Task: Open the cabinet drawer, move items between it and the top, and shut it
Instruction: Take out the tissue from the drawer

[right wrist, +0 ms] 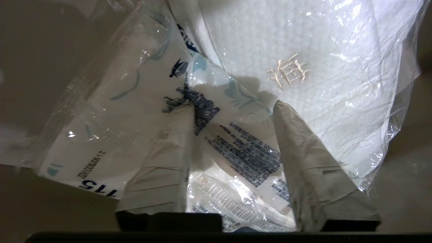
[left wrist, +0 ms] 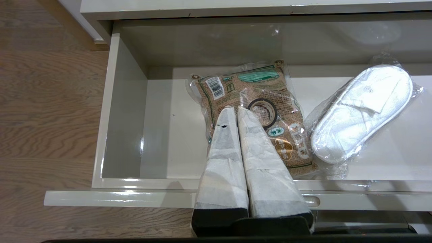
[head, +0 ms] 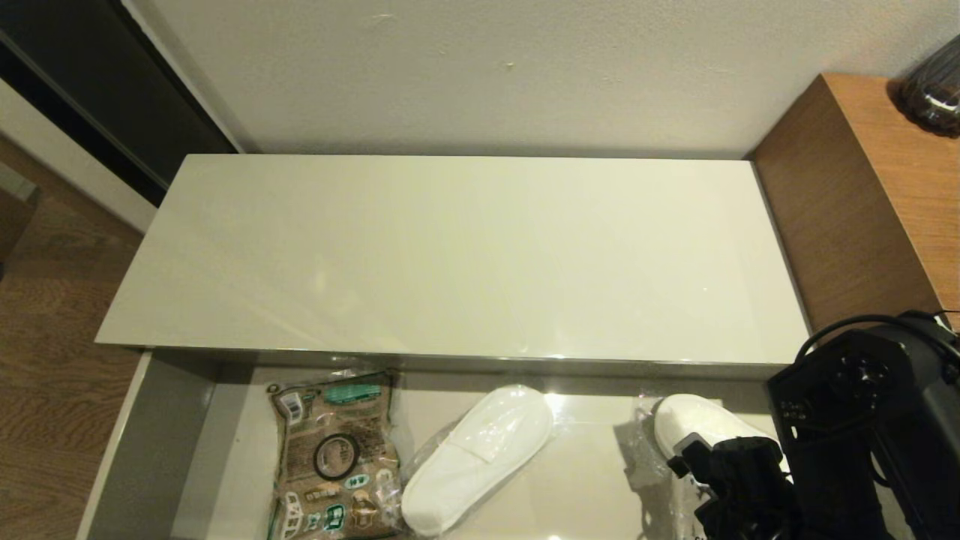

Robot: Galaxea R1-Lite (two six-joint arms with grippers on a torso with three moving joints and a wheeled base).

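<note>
we see soft warm indoor light from above. the glossy cream-white cabinet top (head: 457, 255) shows faint sheen, and casts a dark shadow band onto the back of the pale grey-beige open drawer (left wrist: 158, 135). specular glints sit on the clear plastic wrap of the white slipper (left wrist: 362, 111). the right wrist view is dim, and the white tissue pack with blue print (right wrist: 135, 128) is slightly soft.

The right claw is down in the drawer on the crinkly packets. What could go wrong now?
The right claw is open over the tissue pack, which overlaps a wrapped slipper. It might pinch only loose plastic and slip, or drag the slipper along too. Lifting, the pack might bump the top's front edge overhanging the drawer.
</note>
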